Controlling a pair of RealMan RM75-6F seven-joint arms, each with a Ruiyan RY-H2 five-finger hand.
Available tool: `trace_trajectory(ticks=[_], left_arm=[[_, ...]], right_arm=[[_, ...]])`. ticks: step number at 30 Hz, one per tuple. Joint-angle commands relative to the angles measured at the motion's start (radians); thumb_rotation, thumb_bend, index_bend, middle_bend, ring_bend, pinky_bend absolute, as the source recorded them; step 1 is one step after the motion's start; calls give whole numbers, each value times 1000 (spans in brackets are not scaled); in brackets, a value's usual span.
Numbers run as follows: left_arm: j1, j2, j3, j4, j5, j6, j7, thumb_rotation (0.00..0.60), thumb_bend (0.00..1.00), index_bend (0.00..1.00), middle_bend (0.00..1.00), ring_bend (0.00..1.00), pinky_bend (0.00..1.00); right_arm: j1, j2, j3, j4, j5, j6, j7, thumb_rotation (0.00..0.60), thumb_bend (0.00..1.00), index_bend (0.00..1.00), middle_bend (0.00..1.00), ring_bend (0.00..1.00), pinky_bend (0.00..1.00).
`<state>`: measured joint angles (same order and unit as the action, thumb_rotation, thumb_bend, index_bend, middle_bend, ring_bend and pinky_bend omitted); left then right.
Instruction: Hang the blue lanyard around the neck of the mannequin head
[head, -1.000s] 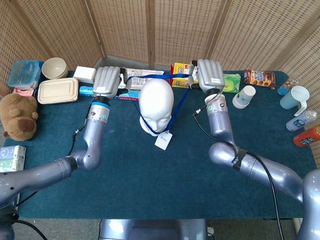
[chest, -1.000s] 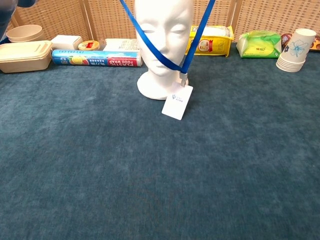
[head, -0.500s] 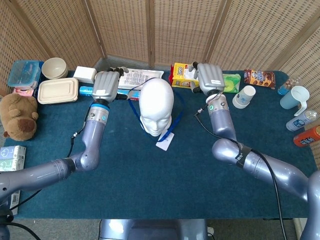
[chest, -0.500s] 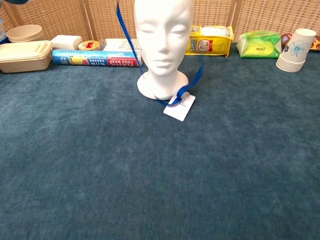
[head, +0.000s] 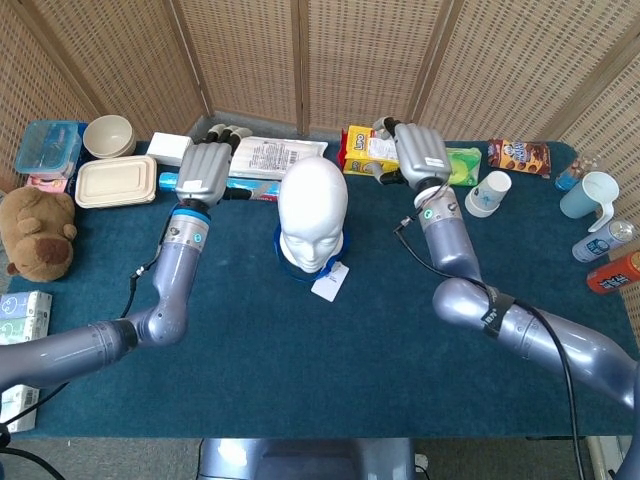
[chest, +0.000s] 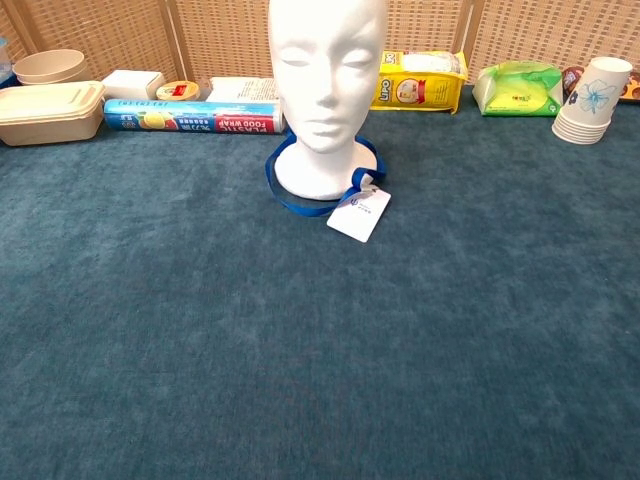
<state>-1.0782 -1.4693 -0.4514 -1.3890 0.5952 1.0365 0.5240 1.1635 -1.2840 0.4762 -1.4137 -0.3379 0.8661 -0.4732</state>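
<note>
While blue lanyard (chest: 300, 203) rings mannequin head (head: 313, 208) base | left hand (head: 204, 170), right hand (head: 418, 152) empty, spread (flanking, apart)

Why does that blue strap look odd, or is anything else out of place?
The blue lanyard lies slack around the mannequin head's base, on the table, not up at the neck. Its white card lies tilted on the cloth. Nothing looks spilled or broken.

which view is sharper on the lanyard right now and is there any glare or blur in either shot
Chest view is sharper: the blue lanyard and its white card read crisply at the mannequin head base, under soft even light with faint shadows. Head view shows no motion blur, only mild sheen on the left hand and right hand.
</note>
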Motion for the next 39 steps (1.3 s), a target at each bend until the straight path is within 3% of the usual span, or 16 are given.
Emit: trace_trajectory(ticks=[1, 6, 9, 19, 23, 31, 39], left_arm=[[37, 37, 9, -50, 24, 12, -37, 341, 165, 157, 169, 102, 282], [117, 151, 44, -199, 58, 12, -70, 340, 164, 157, 170, 125, 283], [170, 207, 80, -276, 101, 34, -89, 340, 164, 157, 169, 125, 282], [373, 319, 192, -441, 290, 183, -211, 340, 173, 157, 170, 127, 283], [492, 383, 262, -497, 390, 256, -292, 338, 174, 157, 170, 133, 283], [671, 459, 375, -501, 572, 364, -421, 335, 174, 159, 174, 136, 283], [770, 482, 424, -501, 689, 435, -477, 337, 174, 185, 179, 137, 283]], right_arm=[[-46, 19, 21, -57, -72, 32, 88, 539, 420, 267, 332, 335, 379], [-137, 56, 38, -185, -202, 94, 223, 539, 406, 289, 346, 358, 390], [-193, 82, 16, -270, -285, 151, 253, 539, 397, 290, 348, 360, 399], [-356, 152, -93, -519, -473, 334, 244, 538, 385, 295, 354, 360, 399], [-444, 178, -178, -609, -574, 416, 213, 538, 391, 310, 367, 363, 399], [-596, 177, -303, -602, -740, 540, 215, 538, 398, 333, 382, 384, 399], [-698, 182, -365, -581, -831, 616, 199, 538, 397, 344, 398, 407, 399]])
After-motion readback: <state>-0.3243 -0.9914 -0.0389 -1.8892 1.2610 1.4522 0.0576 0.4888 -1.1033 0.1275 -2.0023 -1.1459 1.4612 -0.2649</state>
